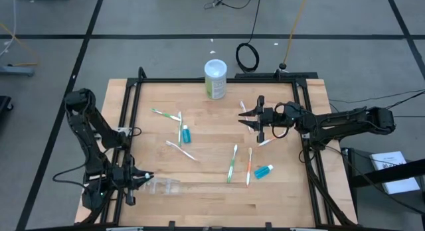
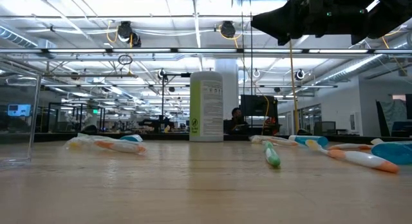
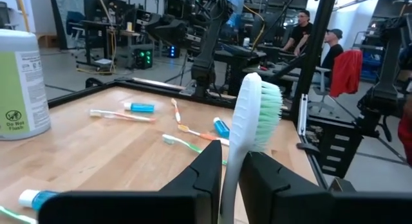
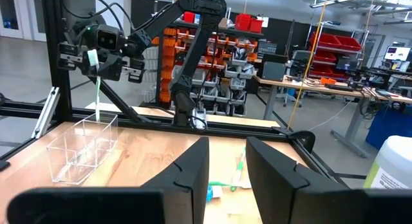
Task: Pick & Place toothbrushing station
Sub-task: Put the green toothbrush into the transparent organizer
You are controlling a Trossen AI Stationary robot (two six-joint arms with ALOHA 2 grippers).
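Observation:
My left gripper [image 1: 141, 179] is at the table's near left corner. It is shut on a white toothbrush with green bristles [image 3: 256, 111], beside a clear plastic cup [image 1: 166, 186] that stands on the table. In the right wrist view the brush [image 4: 96, 89] runs down from that gripper [image 4: 96, 56] to the cup's rim [image 4: 96, 118]. My right gripper [image 1: 254, 119] hovers open over the far right of the table with nothing between its fingers [image 4: 193, 166]. Several toothbrushes [image 1: 232, 163] and two teal tubes [image 1: 186, 133] lie flat on the wood. My left gripper pinches the toothbrush's handle [image 3: 230, 179] between its two fingers, below the bristle head. The fingers lie level, come from the table's left side and cross the brush. The brush stands upright and clear of the table, head up. Its lower end [image 4: 96, 113] is at the cup's open top.
A tall white-and-green canister [image 1: 215, 78] stands at the middle of the far edge. A black frame [image 1: 302, 125] runs around the tabletop. An orange toothbrush [image 1: 249, 166] and a teal tube [image 1: 263, 170] lie at the near right. People sit beyond the table.

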